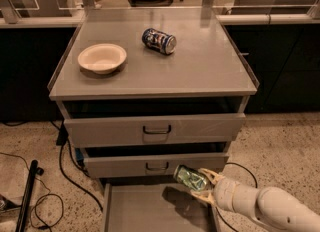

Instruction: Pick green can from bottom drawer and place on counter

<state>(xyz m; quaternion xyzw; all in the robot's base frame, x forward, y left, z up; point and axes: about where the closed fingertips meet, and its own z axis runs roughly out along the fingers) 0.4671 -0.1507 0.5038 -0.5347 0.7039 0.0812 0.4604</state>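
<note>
One green can (187,177): tilted, held clear of the open bottom drawer (150,211) floor, shadow beneath.
Gripper (201,185): lower right, jaws clamped on the can.
Table (200,61): bowl (102,57), blue-and-white can (159,41) on its side.

2 cans (159,41) (190,178), 1 bowl (102,57), 3 drawers (115,128) (120,166) (145,211); hand (203,185) bottom-right.

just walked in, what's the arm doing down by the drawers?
The gripper, reaching in from the lower right, is closed on the green can and holds it tilted over the open bottom drawer, casting a shadow on the drawer floor. The can is not yet on the counter, where a white bowl and a blue-and-white can lying on its side sit.
</note>
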